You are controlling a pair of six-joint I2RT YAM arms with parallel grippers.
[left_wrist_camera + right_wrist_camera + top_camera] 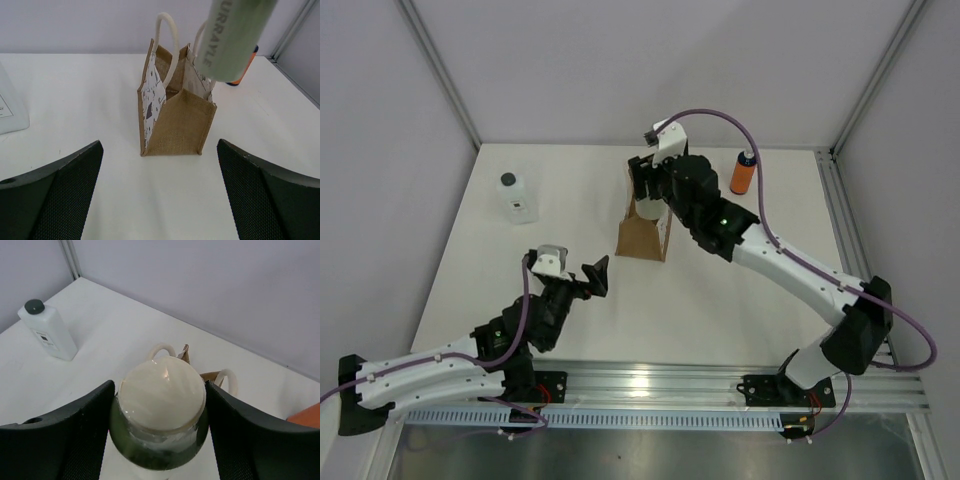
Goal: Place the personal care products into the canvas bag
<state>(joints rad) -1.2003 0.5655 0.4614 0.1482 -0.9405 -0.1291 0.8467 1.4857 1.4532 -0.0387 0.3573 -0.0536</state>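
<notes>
On a white tabletop (520, 290) ringed by pale walls, the right tool (161, 440) is clamped on the cream-white bottle (162, 392), holding it tilted just above the open mouth of the canvas bag (175, 125), which stands upright. The left tool (160, 200), spread wide and empty, faces the bag from the near side. The clear bottle (517, 198) stands far left of the bag and the orange bottle (745, 174) far right.

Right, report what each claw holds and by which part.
The right claw holds the pale rounded bottle by its sides near the upper end, above the canvas bag. The left claw is open and holds nothing.
</notes>
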